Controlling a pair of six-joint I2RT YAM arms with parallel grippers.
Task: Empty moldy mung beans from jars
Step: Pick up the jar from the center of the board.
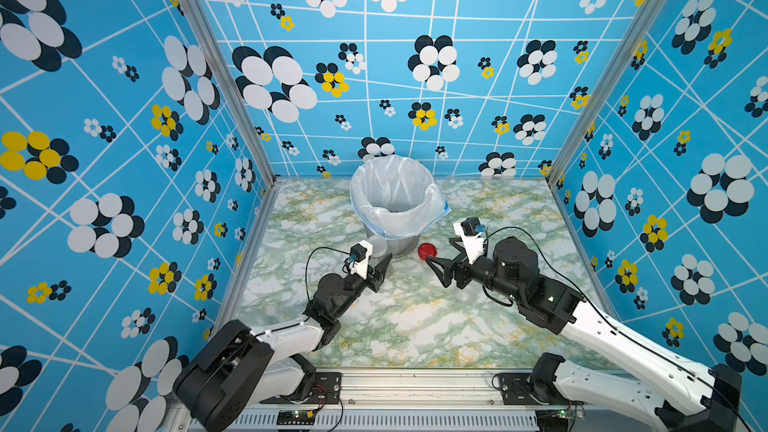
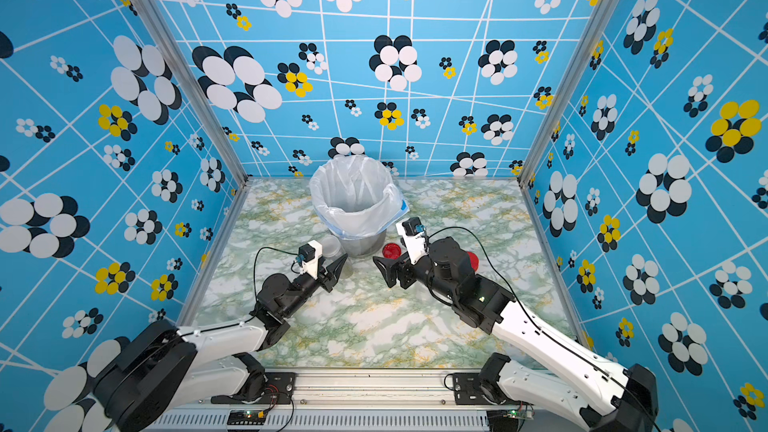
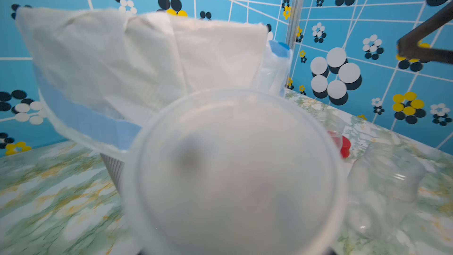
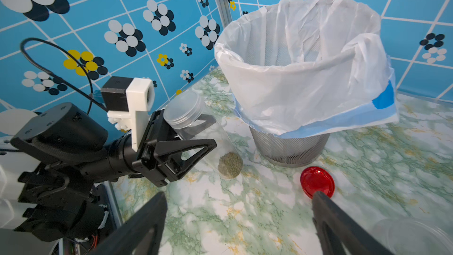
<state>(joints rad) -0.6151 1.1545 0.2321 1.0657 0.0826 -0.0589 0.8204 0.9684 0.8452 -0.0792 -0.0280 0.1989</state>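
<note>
Clear plastic in the grip: the left pincer (image 4: 208, 131) is clamped on the slim jar (image 4: 220, 148) just below its whitish lid (image 4: 183, 110), left of centre in the right wrist view. I'd judge that leaves the cap free to unscrew. The jar leans, base clear of the bench (image 4: 245, 217), with the mung beans (image 4: 230, 165) pooled at that low end. The right pincer (image 4: 240, 196) gapes wide and empty at the lower edge, likely lining up for that lid. Beside it lies a red lid (image 4: 317, 181); beyond stands the bag-lined bucket (image 4: 289, 148), close enough for tipping.

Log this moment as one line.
left hand: shut on slim jar, lid on | mung beans: inside it | right hand: open, empty, by red lid
</note>
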